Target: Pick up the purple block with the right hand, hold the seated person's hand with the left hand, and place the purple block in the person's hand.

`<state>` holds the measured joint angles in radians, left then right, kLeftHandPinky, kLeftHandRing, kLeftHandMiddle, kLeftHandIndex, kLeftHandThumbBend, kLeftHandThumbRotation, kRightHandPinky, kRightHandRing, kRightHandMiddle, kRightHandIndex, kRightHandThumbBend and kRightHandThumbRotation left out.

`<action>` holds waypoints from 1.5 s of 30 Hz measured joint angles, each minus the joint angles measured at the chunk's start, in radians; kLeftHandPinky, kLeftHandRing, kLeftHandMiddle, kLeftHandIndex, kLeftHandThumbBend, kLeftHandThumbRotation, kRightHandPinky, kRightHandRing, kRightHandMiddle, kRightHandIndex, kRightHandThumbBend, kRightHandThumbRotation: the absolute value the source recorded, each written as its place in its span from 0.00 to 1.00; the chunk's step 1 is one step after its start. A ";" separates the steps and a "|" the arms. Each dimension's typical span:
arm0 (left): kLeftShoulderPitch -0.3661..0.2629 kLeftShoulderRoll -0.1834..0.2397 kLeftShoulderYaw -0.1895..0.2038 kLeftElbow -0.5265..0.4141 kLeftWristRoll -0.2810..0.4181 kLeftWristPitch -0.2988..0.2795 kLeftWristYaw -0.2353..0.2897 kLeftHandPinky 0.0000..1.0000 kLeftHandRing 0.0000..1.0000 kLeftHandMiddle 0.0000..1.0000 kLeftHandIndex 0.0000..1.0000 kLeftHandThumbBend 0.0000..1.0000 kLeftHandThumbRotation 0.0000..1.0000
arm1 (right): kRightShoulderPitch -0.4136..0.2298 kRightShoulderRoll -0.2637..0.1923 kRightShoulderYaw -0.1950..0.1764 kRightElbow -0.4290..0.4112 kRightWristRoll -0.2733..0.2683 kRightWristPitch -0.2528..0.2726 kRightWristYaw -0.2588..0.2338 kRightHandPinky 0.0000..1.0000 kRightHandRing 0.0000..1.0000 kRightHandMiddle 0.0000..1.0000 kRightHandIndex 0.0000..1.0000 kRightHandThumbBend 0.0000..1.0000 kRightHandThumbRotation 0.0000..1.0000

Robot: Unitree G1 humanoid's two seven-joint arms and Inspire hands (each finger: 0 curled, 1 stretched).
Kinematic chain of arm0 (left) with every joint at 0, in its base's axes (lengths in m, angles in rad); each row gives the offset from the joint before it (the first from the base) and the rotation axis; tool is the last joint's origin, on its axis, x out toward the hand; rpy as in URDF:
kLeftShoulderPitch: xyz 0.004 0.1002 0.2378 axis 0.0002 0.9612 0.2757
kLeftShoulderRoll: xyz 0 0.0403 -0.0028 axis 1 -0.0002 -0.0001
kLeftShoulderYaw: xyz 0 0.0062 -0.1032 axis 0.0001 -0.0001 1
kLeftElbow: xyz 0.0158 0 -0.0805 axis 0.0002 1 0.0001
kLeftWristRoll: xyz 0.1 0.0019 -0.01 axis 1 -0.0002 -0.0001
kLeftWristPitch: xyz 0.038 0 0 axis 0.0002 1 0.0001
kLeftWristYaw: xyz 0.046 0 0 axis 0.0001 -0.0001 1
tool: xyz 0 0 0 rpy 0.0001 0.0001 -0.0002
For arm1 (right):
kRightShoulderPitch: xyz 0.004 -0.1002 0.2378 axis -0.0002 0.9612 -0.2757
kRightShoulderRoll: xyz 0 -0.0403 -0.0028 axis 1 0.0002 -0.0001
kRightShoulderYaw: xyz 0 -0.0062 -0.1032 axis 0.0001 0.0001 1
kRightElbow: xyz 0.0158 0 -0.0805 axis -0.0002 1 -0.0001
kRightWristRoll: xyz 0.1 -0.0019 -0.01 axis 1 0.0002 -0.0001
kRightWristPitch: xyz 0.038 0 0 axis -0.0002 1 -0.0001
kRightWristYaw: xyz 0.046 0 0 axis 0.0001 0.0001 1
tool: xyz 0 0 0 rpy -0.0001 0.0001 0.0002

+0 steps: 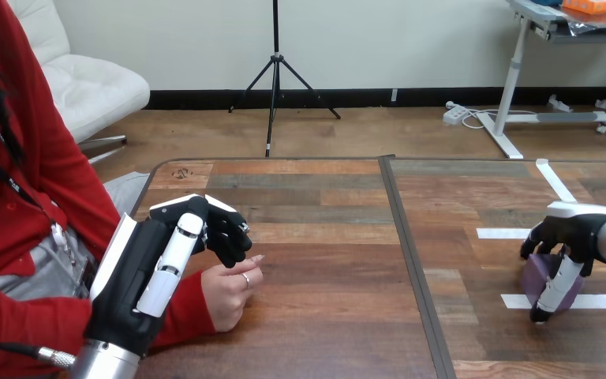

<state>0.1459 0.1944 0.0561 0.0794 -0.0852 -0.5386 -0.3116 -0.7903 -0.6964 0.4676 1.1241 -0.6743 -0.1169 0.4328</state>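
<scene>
Our left hand [146, 276] hangs over the person's hand [233, 296], which rests on the table [323, 316]; whether it grips, we cannot tell. Far right, our right hand [568, 237] curls fingers and thumb round the purple block [536, 276], which sits on the table among white tape lines [600, 301]. We judge the block light and rigid, best pinched across opposite flat faces. It looks small, matte lilac and cube-like.

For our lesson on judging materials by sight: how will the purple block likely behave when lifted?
The purple block looks squat and flat-faced, so it probably sits steady and won't roll. Its matte surface suggests fair grip, not slipping. It is small beside the right robot hand curled round it, so likely light, though weight can't be seen.
</scene>
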 measured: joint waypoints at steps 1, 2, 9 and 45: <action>0.000 0.000 0.000 0.000 0.000 0.000 0.000 0.39 0.43 0.46 0.46 0.20 1.00 | 0.000 0.000 0.002 0.001 0.000 -0.002 0.000 0.62 0.70 0.79 0.78 0.99 0.01; 0.000 0.000 0.000 0.000 0.000 0.000 0.000 0.39 0.43 0.46 0.45 0.20 1.00 | 0.000 0.000 0.003 0.001 0.000 -0.002 0.000 0.62 0.69 0.79 0.78 0.99 0.00; 0.000 0.000 0.001 0.000 0.000 0.000 0.000 0.38 0.43 0.46 0.45 0.20 1.00 | 0.000 0.000 0.010 0.008 -0.001 -0.006 -0.003 0.61 0.65 0.76 0.76 0.93 0.00; 0.001 0.000 0.004 0.000 0.002 0.000 0.009 0.38 0.43 0.46 0.46 0.22 1.00 | 0.002 0.000 0.046 0.063 -0.050 -0.063 -0.175 0.40 0.47 0.51 0.44 0.77 0.00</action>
<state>0.1465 0.1947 0.0598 0.0794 -0.0828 -0.5386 -0.3022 -0.7885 -0.6960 0.5140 1.1868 -0.7243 -0.1804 0.2577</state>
